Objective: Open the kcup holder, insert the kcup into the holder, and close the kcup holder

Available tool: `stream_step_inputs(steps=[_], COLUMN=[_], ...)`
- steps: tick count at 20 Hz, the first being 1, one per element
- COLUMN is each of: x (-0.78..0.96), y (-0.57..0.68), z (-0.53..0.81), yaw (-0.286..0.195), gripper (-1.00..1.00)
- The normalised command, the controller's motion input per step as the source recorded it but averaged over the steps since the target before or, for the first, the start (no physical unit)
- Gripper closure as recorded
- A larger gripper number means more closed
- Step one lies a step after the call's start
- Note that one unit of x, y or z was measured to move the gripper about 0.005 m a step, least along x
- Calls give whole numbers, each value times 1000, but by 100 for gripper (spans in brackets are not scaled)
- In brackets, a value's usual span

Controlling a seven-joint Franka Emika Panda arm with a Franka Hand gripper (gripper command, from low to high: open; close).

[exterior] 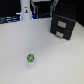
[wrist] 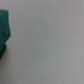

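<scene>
On my surface (exterior: 15, 55), the kcup (exterior: 30, 58) sits mid-front; the kcup holder (exterior: 64, 25) stands at the far edge, toward the exterior view's right.

Both pictures are low-resolution and soft. The exterior view's table (exterior: 30, 40) is brightly, evenly lit; the wrist view is heavily blurred.

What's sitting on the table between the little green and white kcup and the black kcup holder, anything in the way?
Nothing visible. The kcup sits alone on the white table, and the stretch up to the kcup holder, toward the exterior view's right, is bare. The holder's drawers look shut. The gripper shows as a teal edge at the wrist view's left.
</scene>
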Motion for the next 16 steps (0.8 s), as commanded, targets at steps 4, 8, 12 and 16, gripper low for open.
stream_step_inputs(steps=[4, 8, 12, 16], x=[-226, -197, -191, -241], y=[552, 731, 744, 742], z=[58, 4, 6, -21], yaw=[-121, -171, -174, -167], gripper=[-100, -100, -100, -100])
